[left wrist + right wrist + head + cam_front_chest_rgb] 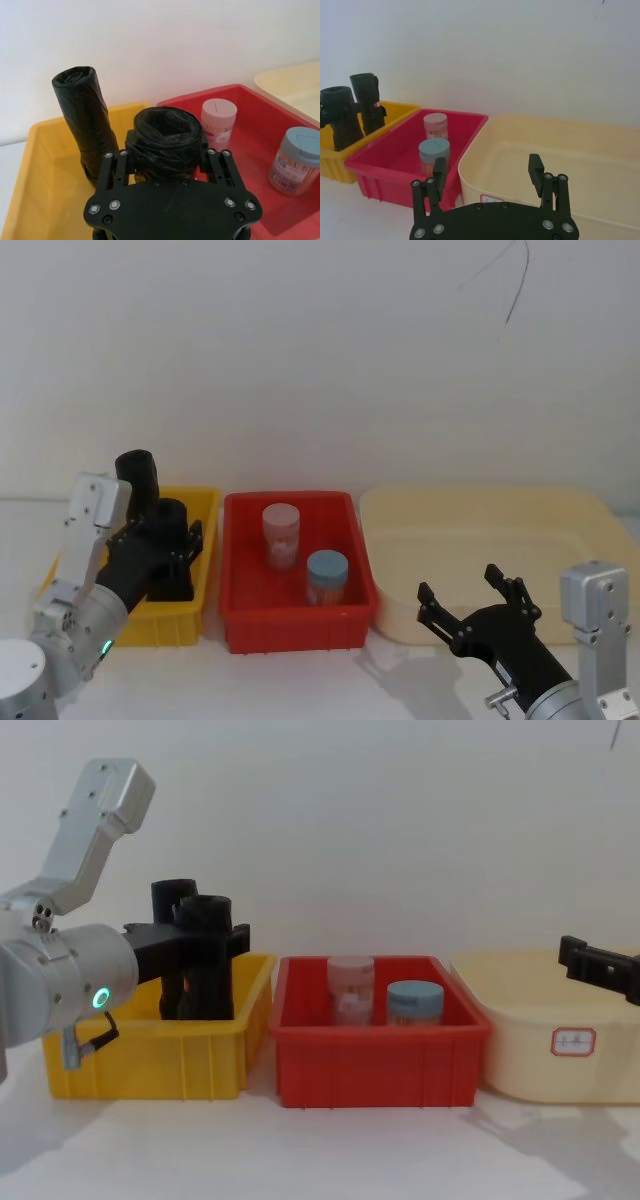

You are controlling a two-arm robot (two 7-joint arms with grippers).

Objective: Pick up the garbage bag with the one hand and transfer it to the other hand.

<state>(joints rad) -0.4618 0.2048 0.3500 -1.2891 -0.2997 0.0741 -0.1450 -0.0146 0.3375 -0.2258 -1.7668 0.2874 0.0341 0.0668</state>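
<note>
While the garbage bag (167, 127) is standing in the yellow bin (30, 200), the left gripper (166, 152) is clasping it. Its fingers (114, 170) are pressing on opposite sides of the roll just under the hollow ring top, with no gap showing between pad and plastic. Just outside one finger, the slimmer black roll (82, 112) is standing free of the grasp. Beyond the other finger, the red bin (290, 625) is holding a pink jar (281, 535) and a blue jar (327, 577). Well apart from those fingers, the right gripper (460, 585) is hovering in front of the cream tub (470, 492), its fingers spread wide and carrying nothing. The grasp appears made. Whether the roll's base is leaving the bin floor I cannot tell, so the lift, the carry toward the waiting fingers and the handover are all remaining.
</note>
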